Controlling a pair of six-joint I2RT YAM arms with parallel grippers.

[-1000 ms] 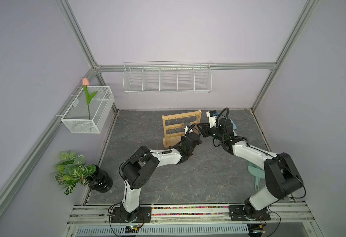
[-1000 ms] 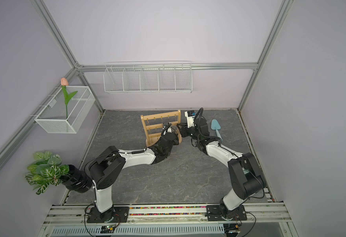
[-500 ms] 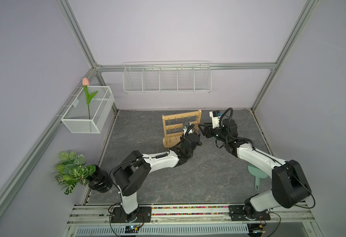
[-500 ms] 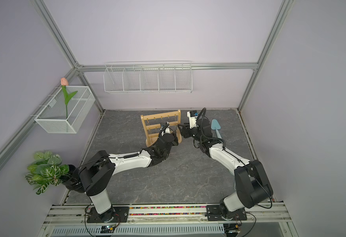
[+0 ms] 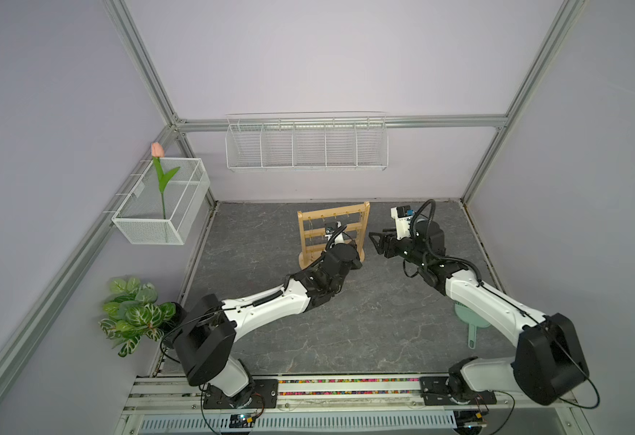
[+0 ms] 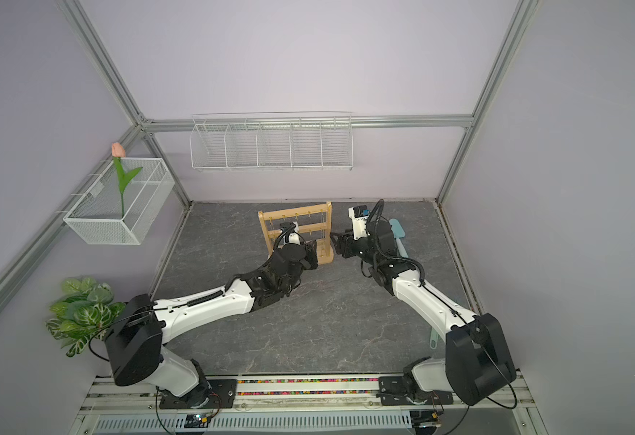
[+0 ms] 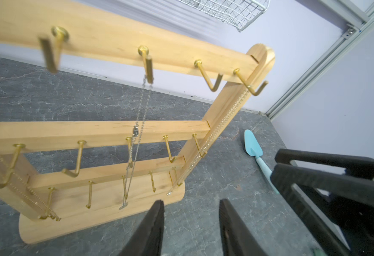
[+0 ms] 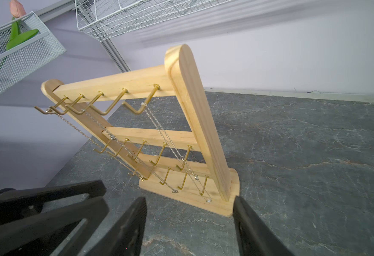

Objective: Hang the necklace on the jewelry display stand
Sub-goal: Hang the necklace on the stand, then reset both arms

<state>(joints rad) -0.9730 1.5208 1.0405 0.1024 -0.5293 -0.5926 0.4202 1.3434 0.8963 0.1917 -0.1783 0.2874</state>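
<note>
L wrist: left hand [image 7: 191,221] part open, empty, up by the jewelry display stand's top bar, well above the table. Three chains hang off top-bar hooks. The necklace [image 7: 140,106] is prob. the silver one on the mid hook straight ahead, trailing past the lower bars. Can't tell for sure which chain is the task's.

R wrist: right hand [image 8: 190,221] wide open, holding nothing, near the stand's end upright [image 8: 199,124].

Top views: stand [image 5: 333,211] upright at back of table, right hand [image 5: 375,244] just beside it. Left hand lost under its own wrist.

Hang looks done, so the step is clearing out. Back both hands straight off w/ jaws apart. No sideways sweep, since that could snag a chain or shove the base.
</note>
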